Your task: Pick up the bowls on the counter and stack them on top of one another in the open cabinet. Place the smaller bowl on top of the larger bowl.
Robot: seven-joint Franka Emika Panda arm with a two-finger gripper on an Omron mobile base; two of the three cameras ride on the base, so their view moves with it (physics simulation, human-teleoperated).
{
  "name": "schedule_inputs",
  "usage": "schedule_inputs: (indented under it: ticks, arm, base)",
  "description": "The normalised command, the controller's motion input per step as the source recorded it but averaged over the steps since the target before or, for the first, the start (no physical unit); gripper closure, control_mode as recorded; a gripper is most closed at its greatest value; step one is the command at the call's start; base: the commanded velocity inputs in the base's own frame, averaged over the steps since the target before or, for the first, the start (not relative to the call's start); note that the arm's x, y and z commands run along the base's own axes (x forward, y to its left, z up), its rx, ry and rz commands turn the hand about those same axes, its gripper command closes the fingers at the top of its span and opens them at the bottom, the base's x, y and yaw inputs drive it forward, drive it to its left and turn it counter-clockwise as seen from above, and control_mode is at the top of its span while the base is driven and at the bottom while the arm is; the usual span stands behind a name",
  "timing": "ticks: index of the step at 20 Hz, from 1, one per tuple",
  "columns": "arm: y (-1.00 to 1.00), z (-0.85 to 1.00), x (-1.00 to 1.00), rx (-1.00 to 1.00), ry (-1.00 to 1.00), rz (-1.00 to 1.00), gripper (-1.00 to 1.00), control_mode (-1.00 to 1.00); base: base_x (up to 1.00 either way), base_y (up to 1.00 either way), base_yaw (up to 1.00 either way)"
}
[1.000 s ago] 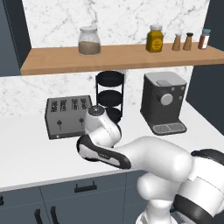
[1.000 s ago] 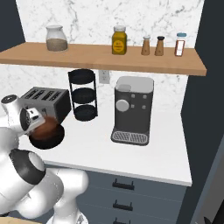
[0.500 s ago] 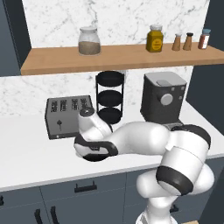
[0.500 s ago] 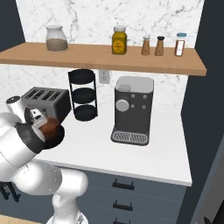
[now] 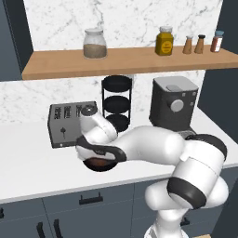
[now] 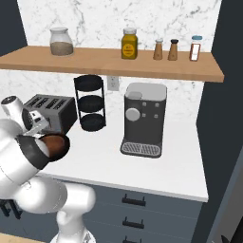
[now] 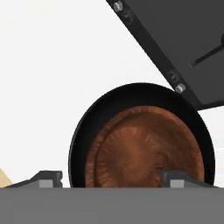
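Observation:
The smaller reddish-brown bowl (image 7: 144,148) rests inside the larger glossy black bowl (image 7: 83,144) on the white counter (image 5: 32,162), near its front edge and in front of the toaster. In the left base view the bowls (image 5: 99,164) peek out from under my hand; in the right base view the brown bowl (image 6: 53,145) shows beside my arm. My gripper (image 7: 111,179) hangs just above the bowls, open, its fingertips (image 7: 46,178) spread wide, the left one outside the bowls and the right one over the brown bowl. The wooden shelf (image 5: 125,60) runs above, along the marble wall.
A dark toaster (image 5: 69,123) stands right behind the bowls. The black three-tier rack (image 5: 117,104) and a coffee machine (image 5: 174,104) stand further right. On the shelf are a glass jar (image 5: 94,44), a yellow jar (image 5: 165,42) and several shakers at the right end.
My hand has let go and risen up off the stacked bowls. The black bowl has stayed in place, but the brown bowl has gone from tilted in my gripper to resting inside it.

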Motion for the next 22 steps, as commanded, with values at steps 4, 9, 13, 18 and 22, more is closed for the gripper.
schedule_inputs:
  ticks: [4,9,13,18,22]
  arm:
    - [-0.77,0.26,-0.02,0.13,0.17,-0.30,-1.00,-1.00]
    - [-1.00,-0.03,0.00,0.31,0.30,-0.47,-1.00,-1.00]
    - [-0.95,-0.26,0.00,0.18,0.20,-0.48,-1.00,-1.00]
    - [-0.39,-0.46,-0.02,0.18,0.17,-0.17,-1.00,-1.00]
    - [0.01,-0.23,0.03,0.09,0.01,-0.15,-1.00,-1.00]
  base:
    - [0.00,0.00,0.00]
    - [0.00,0.00,0.00]
    - [0.00,0.00,0.00]
    - [0.00,0.00,0.00]
    - [0.00,0.00,0.00]
